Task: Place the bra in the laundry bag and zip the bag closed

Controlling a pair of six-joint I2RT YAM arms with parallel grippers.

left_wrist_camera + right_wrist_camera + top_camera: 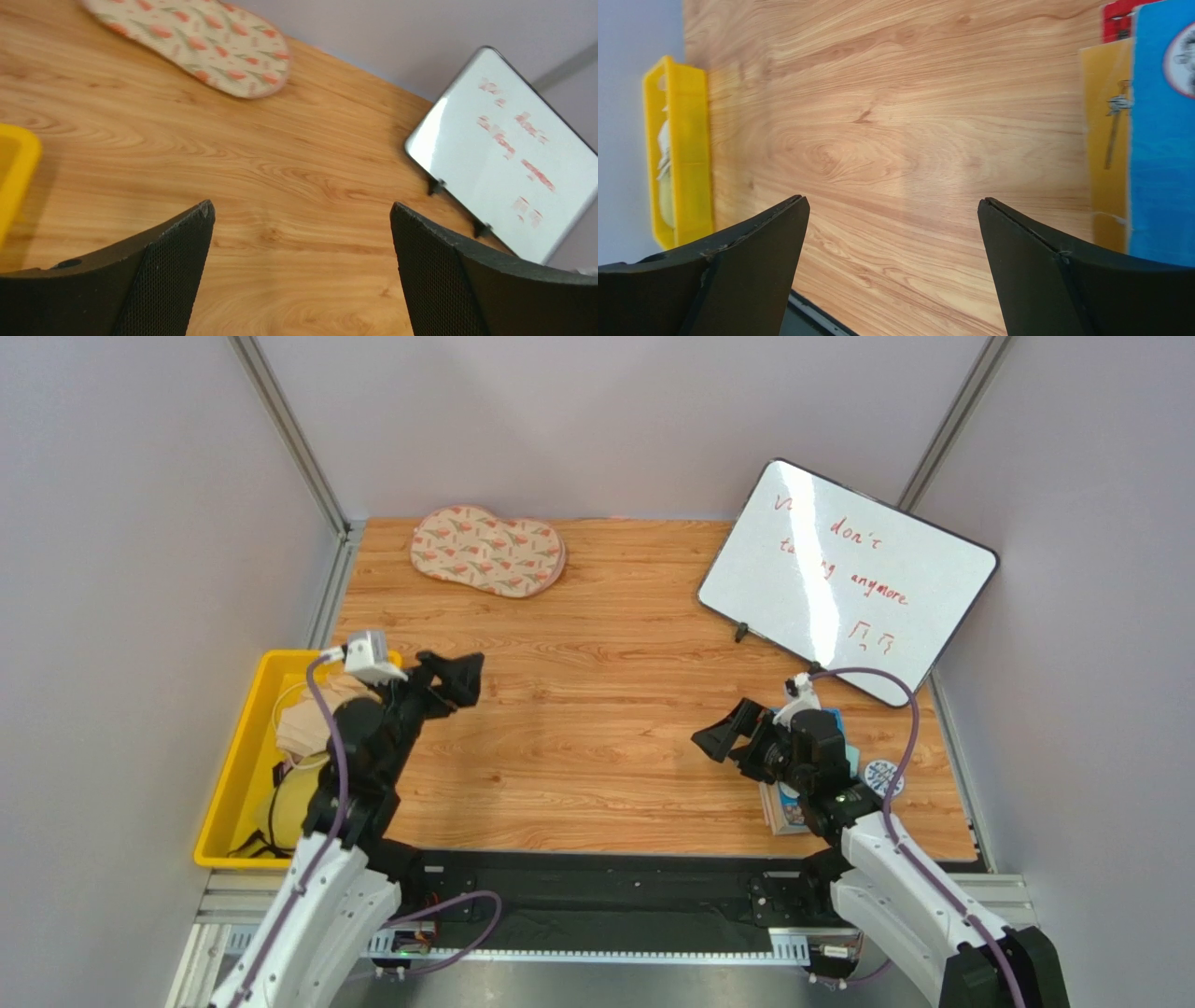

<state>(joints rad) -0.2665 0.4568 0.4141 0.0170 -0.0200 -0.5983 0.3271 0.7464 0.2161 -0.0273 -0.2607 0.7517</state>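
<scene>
Top external view: a wood-grain counter [617,700] carries a peanut-shaped beige fabric laundry bag with a red-and-green leaf print [488,550], lying flat near the far edge, left of centre, well apart from both arms. A tilted white dry-erase board with red writing [849,574] stands at the far right. A yellow plastic bin [232,784] sits at the left edge holding pale and yellow garments [299,732]; the bra cannot be told apart among them. The left claw [463,672] hovers just beside the bin with its jaws apart and nothing between them. The right claw [718,735] hangs over bare counter, jaws likewise apart, above a stack of blue and yellow printed items [780,809].

Left wrist view: both black fingers [168,273] stand wide apart above bare wood. The laundry bag [203,42] lies ahead at upper left.

Right wrist view: the fingers [752,266] are spread with nothing between them. The yellow bin [685,154] shows at the left and the printed stack [1158,140] at the right.
</scene>
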